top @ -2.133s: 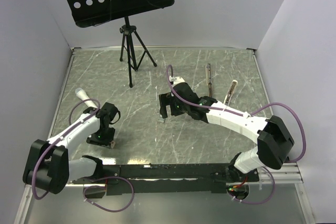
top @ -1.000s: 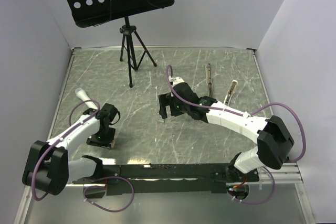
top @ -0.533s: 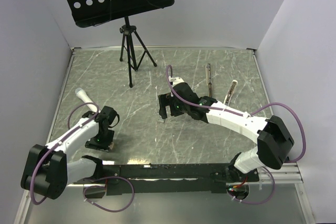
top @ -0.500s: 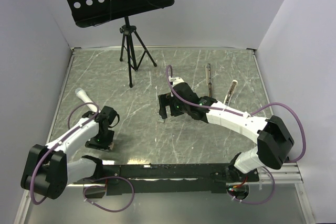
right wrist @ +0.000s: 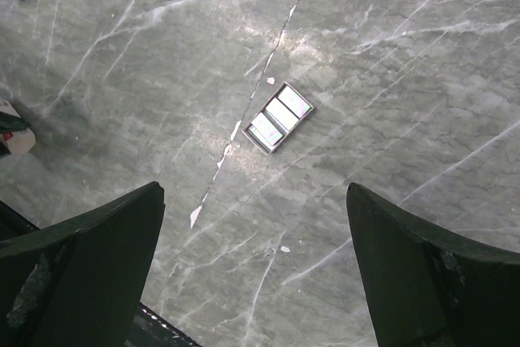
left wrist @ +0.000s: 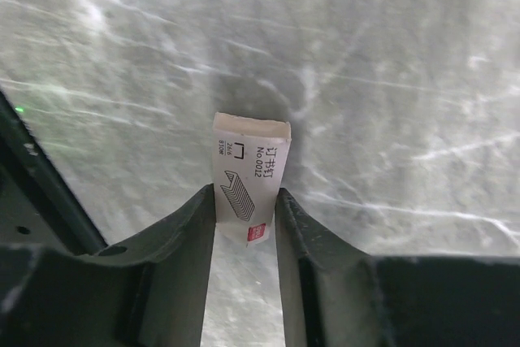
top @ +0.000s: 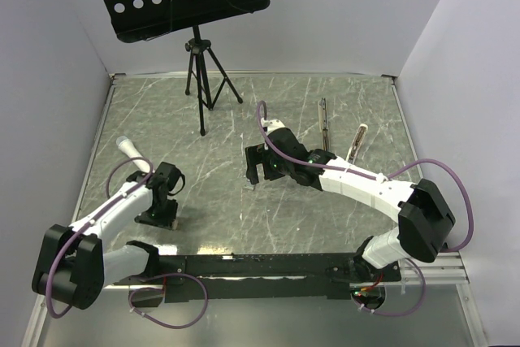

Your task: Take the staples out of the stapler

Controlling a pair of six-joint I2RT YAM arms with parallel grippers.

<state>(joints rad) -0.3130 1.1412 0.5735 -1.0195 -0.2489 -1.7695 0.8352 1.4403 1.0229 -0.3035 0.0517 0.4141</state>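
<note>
Just above centre of the right-wrist view, the staples [right wrist: 279, 117] lie as a small cluster of shiny strips, side by side on the counter [right wrist: 390, 54]. They are out of the stapler [top: 358, 142], which rests well apart at the right of the overhead view, near a thin dark bar [top: 323, 123]. My right pincer [right wrist: 253, 193] hangs over the staples, jaws spread wide and holding nothing. My left pincer [left wrist: 246, 191], at the lower left of the overhead view, pinches a small tan box [left wrist: 252, 152] by its two flanks.

Risks, as I judge them:
(a) The strips are thin and lie flat on a hard counter. An off-centre or shallow descent would let my fingers skate over them or push them along. A hard squeeze could break the cluster into loose pieces.
(b) My left fingers hold the box only along the part nearest the bottom of the left-wrist view. A tilt or a slack grip could let it swing or slip out.
(c) I cannot tell from these views whether any staples are inside the stapler.

Legible writing: the box face carries "订书钉" and "No.0012" above a drawing of a staple strip, with a red mark below. The smaller print is too fine to read.
</note>
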